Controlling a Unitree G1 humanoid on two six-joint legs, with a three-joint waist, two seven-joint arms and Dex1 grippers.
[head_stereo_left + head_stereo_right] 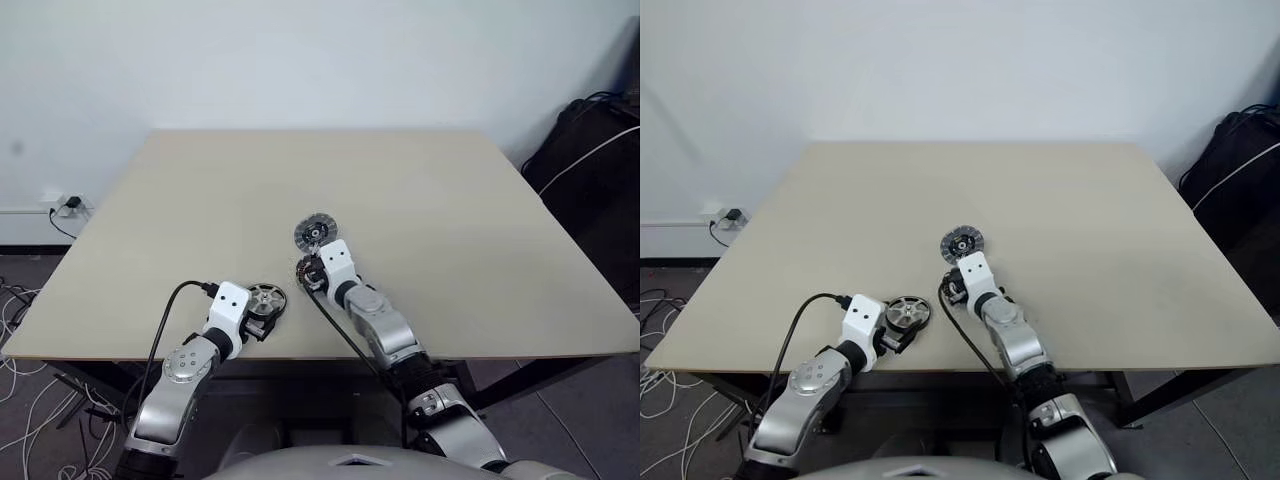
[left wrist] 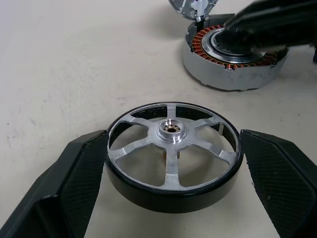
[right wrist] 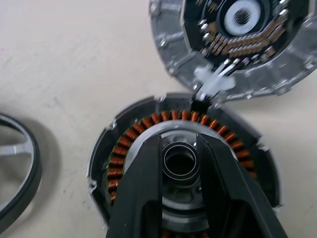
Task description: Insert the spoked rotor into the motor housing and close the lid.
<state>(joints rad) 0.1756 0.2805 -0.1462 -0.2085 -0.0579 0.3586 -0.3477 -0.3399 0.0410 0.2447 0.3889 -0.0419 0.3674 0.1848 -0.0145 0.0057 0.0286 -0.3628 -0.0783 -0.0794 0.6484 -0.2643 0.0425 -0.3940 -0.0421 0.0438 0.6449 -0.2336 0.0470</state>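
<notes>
The spoked rotor [image 2: 173, 148], silver with a dark rim, lies flat near the table's front edge. My left gripper [image 1: 264, 318] is open, with one finger on each side of the rotor's rim and a small gap to it. To the right sits the motor housing [image 3: 130, 140] with its ring of copper windings. My right gripper [image 3: 179, 144] reaches down onto it, jaws narrowed around the silver central hub. Just beyond the housing the lid [image 1: 315, 232] lies open with its inner face up, touching the housing's far edge.
The beige table [image 1: 450, 220] stretches wide beyond and to both sides of the parts. Its front edge runs just in front of the rotor. A black bag [image 1: 590, 160] stands off the table's right side. Cables [image 1: 30, 310] lie on the floor at the left.
</notes>
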